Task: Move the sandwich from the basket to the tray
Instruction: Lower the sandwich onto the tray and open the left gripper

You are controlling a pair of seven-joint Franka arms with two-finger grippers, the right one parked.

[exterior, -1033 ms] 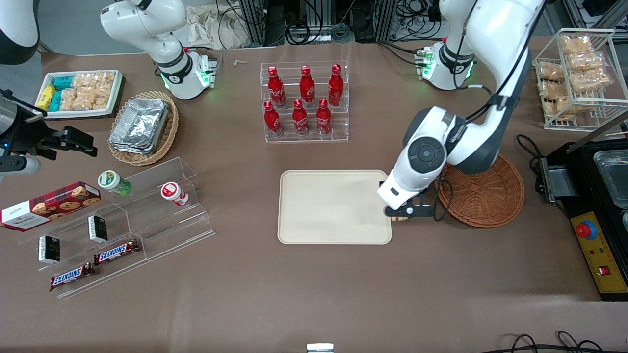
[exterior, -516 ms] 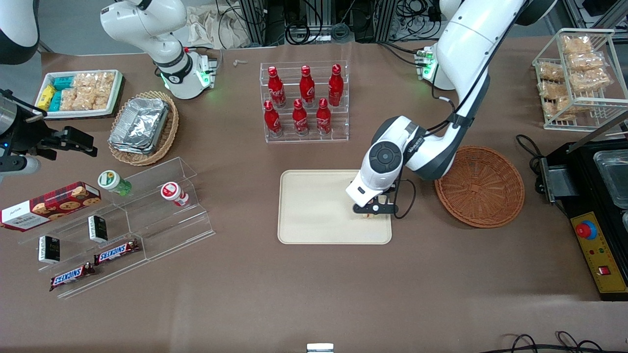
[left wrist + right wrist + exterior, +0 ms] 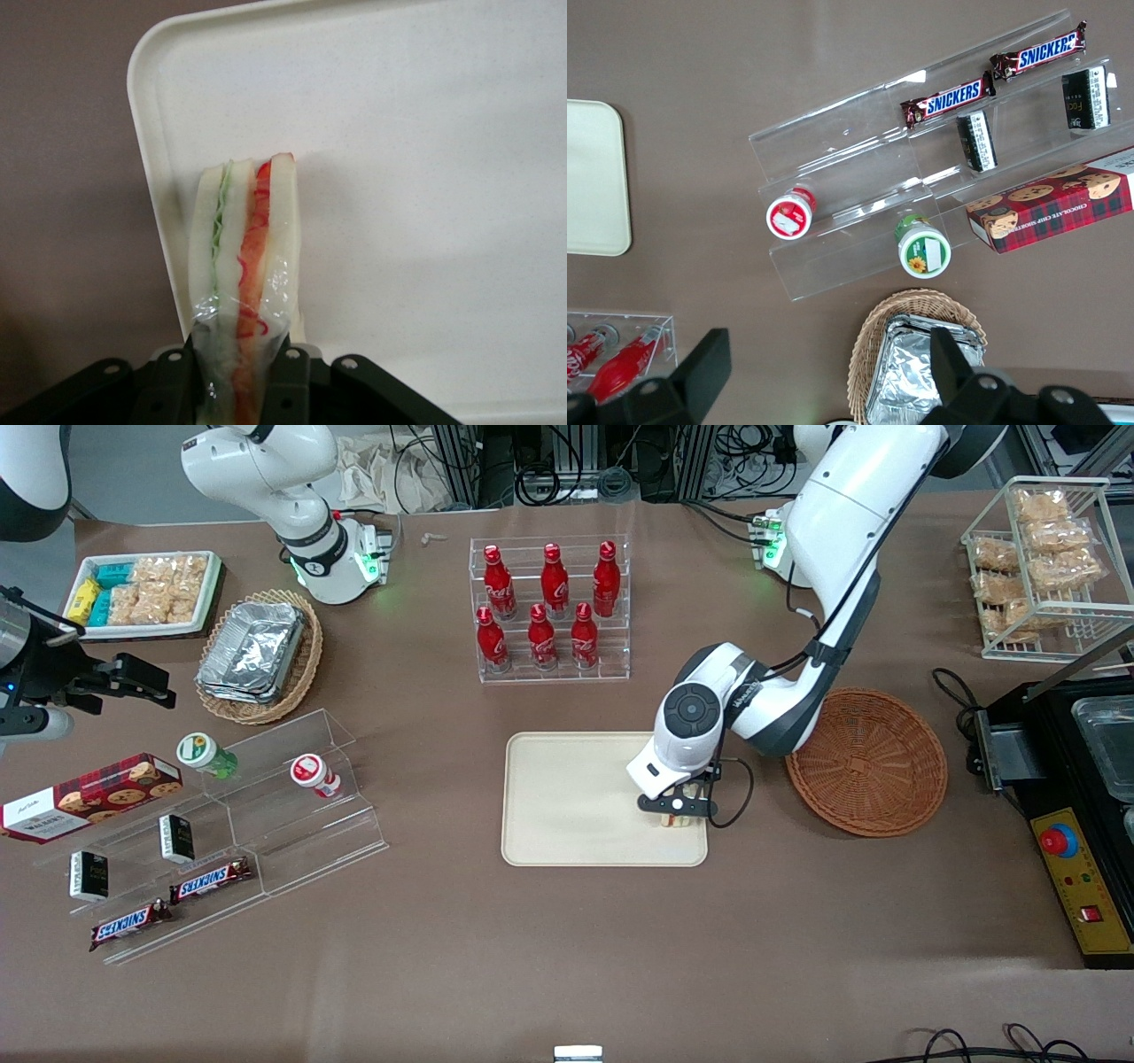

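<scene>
One sandwich (image 3: 242,257) clamped upright between gripper (image 3: 232,376) jaws — above tray (image 3: 567,824), beside basket (image 3: 873,766).

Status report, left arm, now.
Gripper over the tray, shut on the sandwich. Sandwich above tray's basket-side edge, not released. Basket empty. Nothing in the way.

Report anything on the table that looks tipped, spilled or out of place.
Little stands out. Two cups stand upright on the clear display stand. The gripper holds the wrapped sandwich over the tray, near its edge; the basket is empty.
</scene>
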